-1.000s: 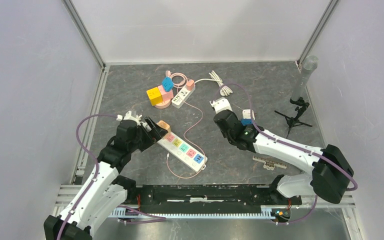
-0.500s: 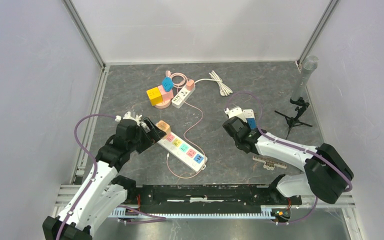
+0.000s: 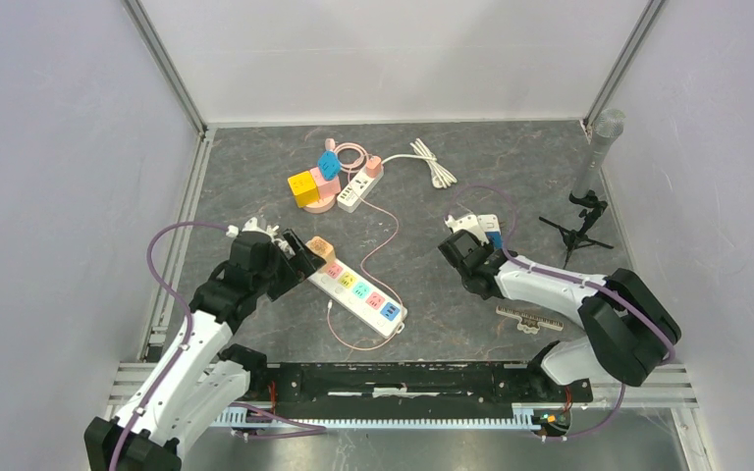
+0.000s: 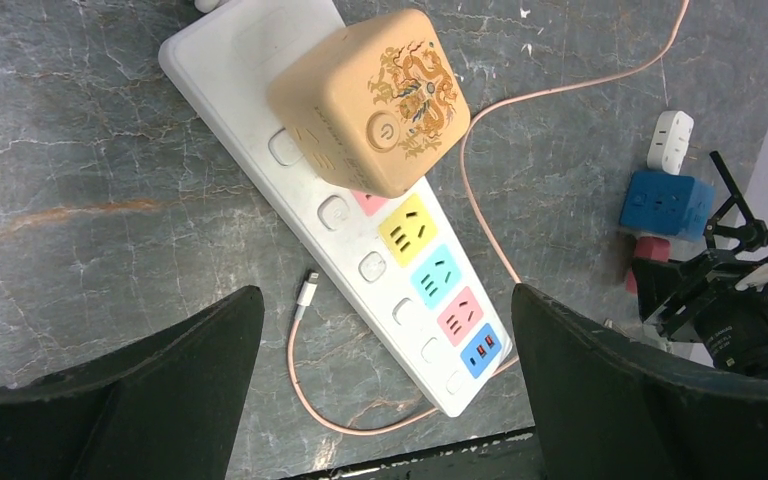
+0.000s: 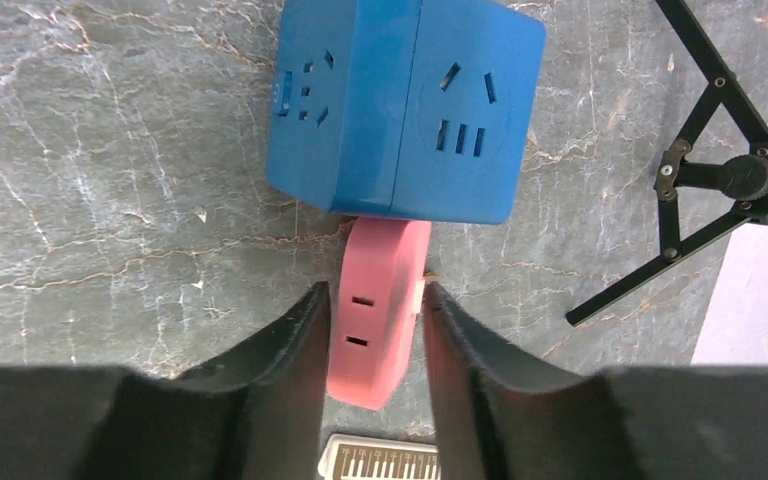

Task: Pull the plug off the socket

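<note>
Grey marbled table (image 3: 530, 167), white walls (image 3: 393, 59); left hand (image 4: 385, 300) apart, right hand (image 5: 375, 295) opens around pink plug (image 5: 385, 255).

This is a robotics lab test cell: a grey stone-patterned table (image 3: 530, 167) boxed in by plain white panels (image 3: 393, 59) on aluminium posts (image 3: 165, 69). A black mounting rail (image 3: 403, 378) runs along the near edge, and a microphone (image 3: 604, 137) stands on a small tripod (image 3: 574, 235) by the far right corner.
</note>
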